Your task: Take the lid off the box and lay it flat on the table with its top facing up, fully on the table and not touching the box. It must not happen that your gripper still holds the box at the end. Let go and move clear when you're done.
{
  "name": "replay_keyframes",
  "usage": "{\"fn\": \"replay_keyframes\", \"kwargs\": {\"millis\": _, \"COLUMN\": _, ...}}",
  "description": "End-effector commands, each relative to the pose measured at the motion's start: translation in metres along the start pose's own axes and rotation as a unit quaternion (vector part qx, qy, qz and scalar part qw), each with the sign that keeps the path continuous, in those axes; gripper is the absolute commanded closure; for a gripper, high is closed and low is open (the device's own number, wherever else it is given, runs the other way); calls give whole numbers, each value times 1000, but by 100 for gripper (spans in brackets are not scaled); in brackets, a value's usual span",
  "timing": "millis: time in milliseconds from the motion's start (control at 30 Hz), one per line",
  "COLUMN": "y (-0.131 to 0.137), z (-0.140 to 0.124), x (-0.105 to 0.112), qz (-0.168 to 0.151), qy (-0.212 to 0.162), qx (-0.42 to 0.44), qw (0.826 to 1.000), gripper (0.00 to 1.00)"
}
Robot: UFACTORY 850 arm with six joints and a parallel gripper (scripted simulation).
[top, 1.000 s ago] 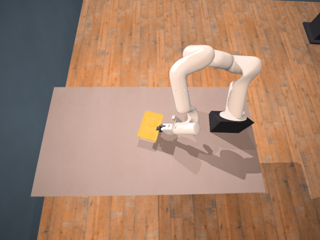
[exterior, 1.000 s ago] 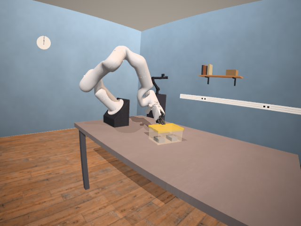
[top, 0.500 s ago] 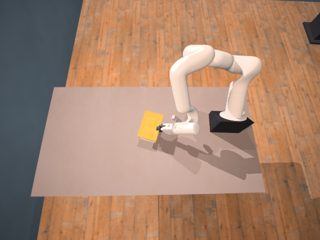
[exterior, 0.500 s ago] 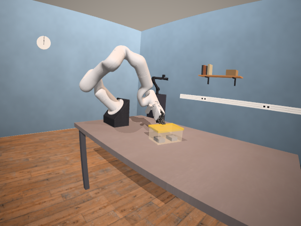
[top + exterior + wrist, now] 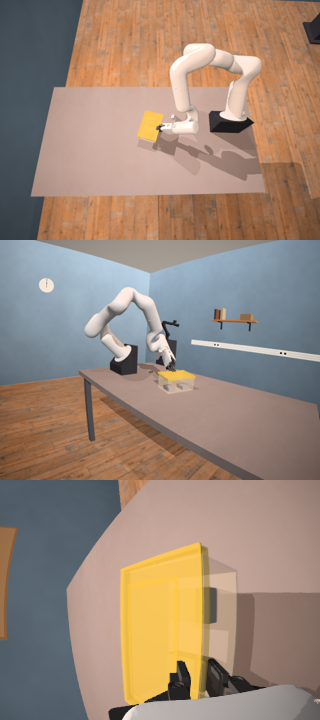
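Note:
A yellow lid [image 5: 150,125] sits on top of a clear box [image 5: 176,385] near the middle of the table. It also shows in the exterior view [image 5: 176,374] and in the wrist view [image 5: 163,623]. My gripper [image 5: 158,128] is shut on the lid's edge nearest the arm's base. Its fingers pinch the lid's rim, one on each side. In the exterior view the gripper [image 5: 171,368] reaches down onto the lid's back edge. The lid looks level on the box. Two grey blocks [image 5: 176,387] lie inside the box.
The arm's black base [image 5: 229,121] stands on the table to the right of the box. A dark stand [image 5: 169,343] is behind the table by the wall. A shelf with books [image 5: 233,317] hangs on the far wall.

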State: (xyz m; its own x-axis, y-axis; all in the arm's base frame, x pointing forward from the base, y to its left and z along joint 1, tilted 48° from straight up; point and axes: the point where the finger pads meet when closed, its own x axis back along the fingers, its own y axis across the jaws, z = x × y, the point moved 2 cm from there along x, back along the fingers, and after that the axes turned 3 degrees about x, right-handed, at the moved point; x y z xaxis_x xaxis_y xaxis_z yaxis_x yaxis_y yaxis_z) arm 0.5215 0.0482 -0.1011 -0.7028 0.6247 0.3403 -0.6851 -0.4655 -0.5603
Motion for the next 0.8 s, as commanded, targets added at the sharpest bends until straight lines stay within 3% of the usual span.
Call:
{"fn": "replay_keyframes", "kwargs": {"millis": 0, "y": -1, "z": 0, "x": 1, "qz": -3, "qy": 0, "qx": 0, "qw": 1000, "gripper": 100}}
{"fn": "replay_keyframes", "kwargs": {"millis": 767, "y": -4, "z": 0, "x": 2, "qz": -13, "qy": -1, "qx": 0, "qw": 1000, "gripper": 100}}
